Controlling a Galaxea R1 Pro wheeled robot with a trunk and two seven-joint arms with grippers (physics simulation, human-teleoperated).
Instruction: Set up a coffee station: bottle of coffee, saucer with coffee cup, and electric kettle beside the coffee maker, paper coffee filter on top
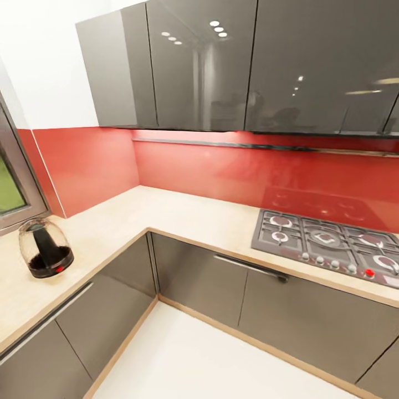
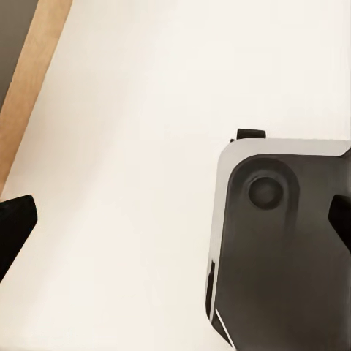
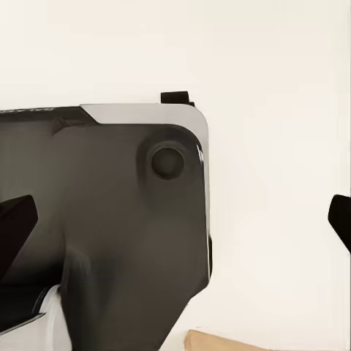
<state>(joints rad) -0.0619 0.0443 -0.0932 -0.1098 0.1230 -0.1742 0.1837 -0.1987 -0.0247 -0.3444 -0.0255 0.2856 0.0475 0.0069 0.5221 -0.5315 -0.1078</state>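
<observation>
The robot looks down at a corner of the kitchen. The electric kettle (image 1: 45,247) stands on the tan worktop (image 1: 166,213) at the left of the frame, near the window (image 1: 11,188). The stove (image 1: 332,244) sits at the right. I think the robot is on its way to find things; next it should roll closer to the kettle. Both arms hang over the white floor (image 2: 146,146), jaws spread wide and holding nothing. The kettle's glass is blurry.
</observation>
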